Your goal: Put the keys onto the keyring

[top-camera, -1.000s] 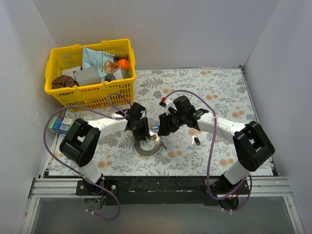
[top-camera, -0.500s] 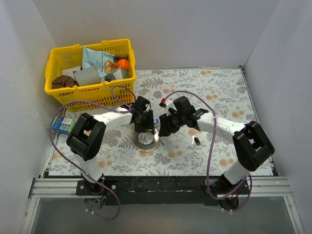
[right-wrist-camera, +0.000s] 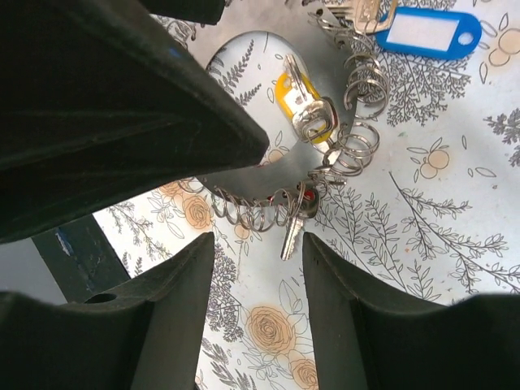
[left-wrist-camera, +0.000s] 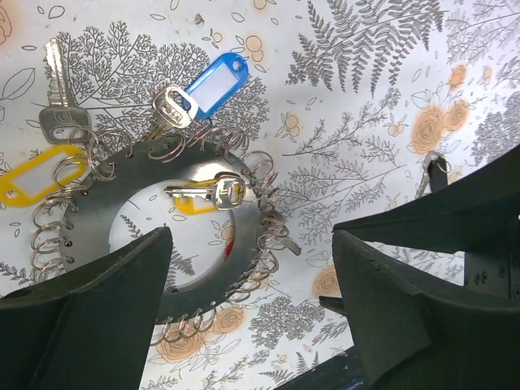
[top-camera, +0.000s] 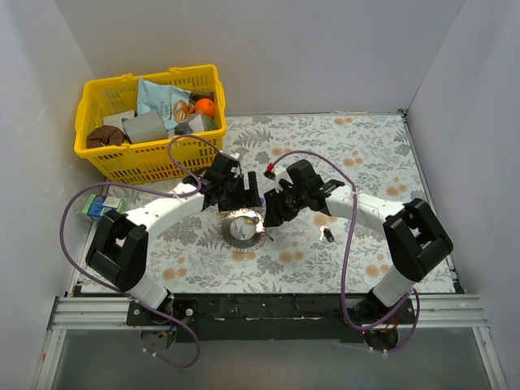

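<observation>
The keyring is a flat grey disc fringed with small silver rings, lying on the flowered mat. A blue-tagged key, a yellow-tagged key and a plain silver key lie at its rim. Another yellow key lies in its hole, and a red-headed key hangs from its edge rings. One dark key lies apart to the right. My left gripper hovers open above the ring, holding nothing. My right gripper stands open just beside the red-headed key.
A yellow basket with packets, an orange and other items stands at the back left. A small blue box lies at the mat's left edge. White walls close in the sides and back.
My left gripper has opened wide and drawn back from the keyring toward the far side, and the left arm has swung out. The right arm has barely moved.
</observation>
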Motion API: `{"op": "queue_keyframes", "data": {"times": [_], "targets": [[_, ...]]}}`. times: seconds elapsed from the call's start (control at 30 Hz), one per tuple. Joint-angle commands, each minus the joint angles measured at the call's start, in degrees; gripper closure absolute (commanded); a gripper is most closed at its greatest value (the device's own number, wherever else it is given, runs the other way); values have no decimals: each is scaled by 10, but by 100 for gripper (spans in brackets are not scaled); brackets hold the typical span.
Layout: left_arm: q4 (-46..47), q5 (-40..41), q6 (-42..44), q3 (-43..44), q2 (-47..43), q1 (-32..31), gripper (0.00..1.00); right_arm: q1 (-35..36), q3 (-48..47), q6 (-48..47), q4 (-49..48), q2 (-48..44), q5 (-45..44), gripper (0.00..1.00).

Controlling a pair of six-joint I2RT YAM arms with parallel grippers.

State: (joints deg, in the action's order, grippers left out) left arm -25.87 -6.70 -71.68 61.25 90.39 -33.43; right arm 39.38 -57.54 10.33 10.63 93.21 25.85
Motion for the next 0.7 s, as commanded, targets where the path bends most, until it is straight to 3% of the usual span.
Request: {"op": "queue_keyframes", "data": {"times": [0.0,0.3,0.67], "targets": [[4,-24,-14,-24,-40,21,20,-2,-32,-5,1,1,11,44],[56,-182,-49,-99,-101,144,18,-1,-41,-5,5,20,5,46],[60,-185,-50,-116,-97,151,17,-1,-52,-3,11,43,28,56]]}}
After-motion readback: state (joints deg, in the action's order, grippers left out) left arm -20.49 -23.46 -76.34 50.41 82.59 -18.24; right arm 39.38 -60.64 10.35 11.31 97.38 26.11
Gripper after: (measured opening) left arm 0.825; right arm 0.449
